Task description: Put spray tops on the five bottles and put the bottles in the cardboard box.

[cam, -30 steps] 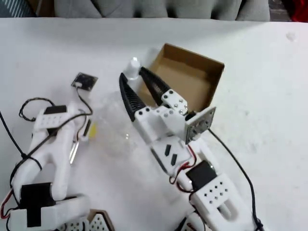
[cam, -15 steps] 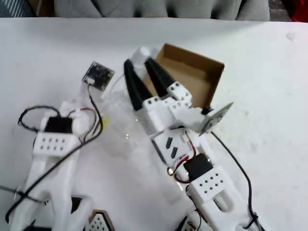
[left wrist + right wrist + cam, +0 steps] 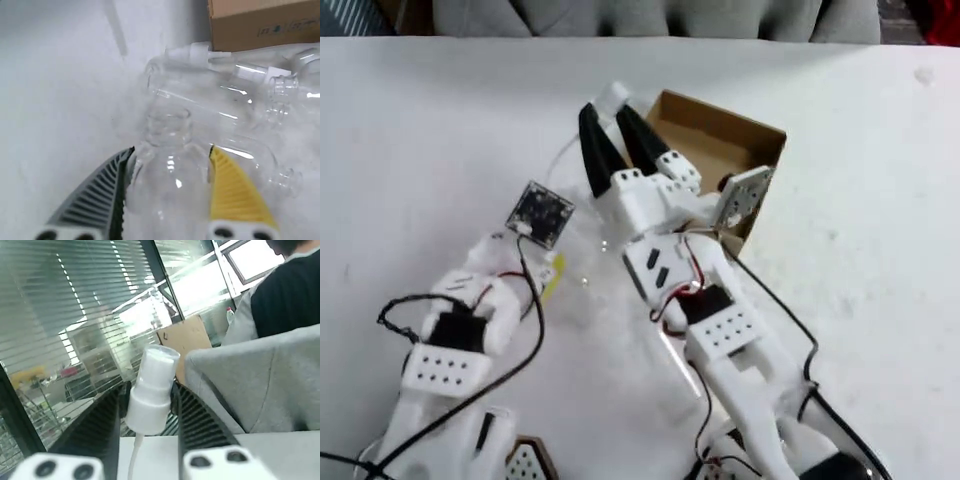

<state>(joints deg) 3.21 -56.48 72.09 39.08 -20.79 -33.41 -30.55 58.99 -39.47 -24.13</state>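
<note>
Clear bottle [image 3: 169, 172] gripped in left jaws, perhaps 3 more beside, right jaws gripping 1 spray top [image 3: 150, 390]

You have nothing here that can be read as words or numbers. The one piece of print is a short line of small dark marks on the outer side wall of the brown cardboard box [image 3: 260, 25], seen from the left wrist camera and too blurred to make out. In the high view, that brown cardboard box [image 3: 715, 155] lies at about one o'clock from the middle of the white table [image 3: 440, 110].
</note>
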